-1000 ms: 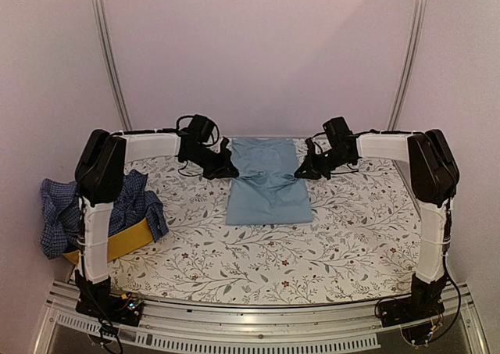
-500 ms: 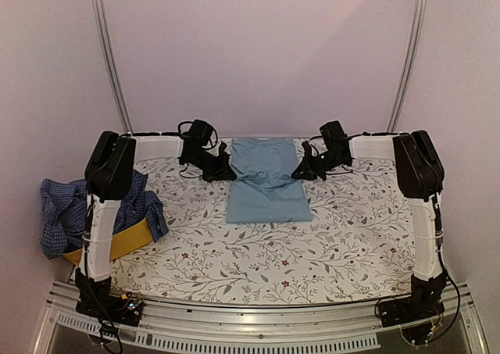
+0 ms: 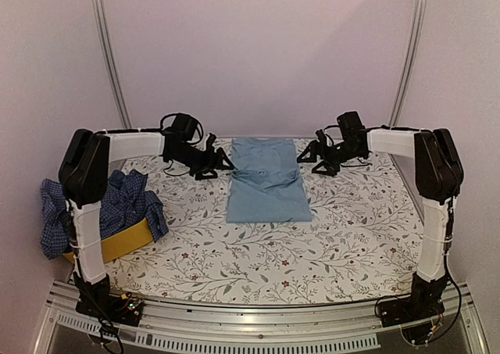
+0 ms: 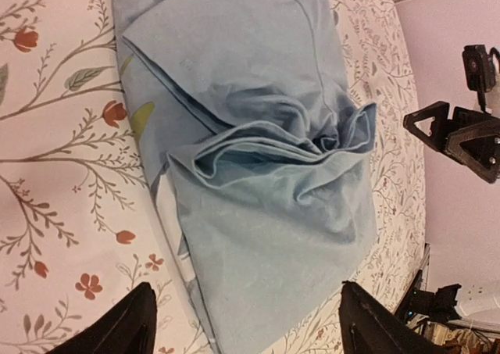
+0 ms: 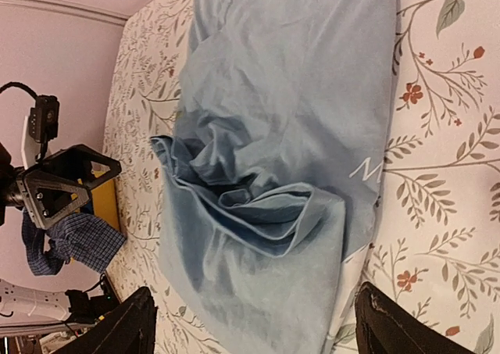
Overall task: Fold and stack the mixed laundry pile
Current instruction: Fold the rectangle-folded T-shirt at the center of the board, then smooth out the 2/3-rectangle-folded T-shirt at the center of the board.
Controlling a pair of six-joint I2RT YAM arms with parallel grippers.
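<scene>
Blue T-shirt lies mid-table, partly folded w/ a bunched ridge across it, not neat yet. Left gripper & right gripper flank it, jaws spread, empty. Checked shirt unfolded at the yellow basket, prob. more beneath.

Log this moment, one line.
left claw: open beside T-shirt | right claw: open beside T-shirt | T-shirt: bunched midway | checked shirt: over basket

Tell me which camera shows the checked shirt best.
Top external: the checked shirt drapes over the yellow basket, partly behind the left arm. Right wrist catches only a corner; left wrist shows none.
</scene>
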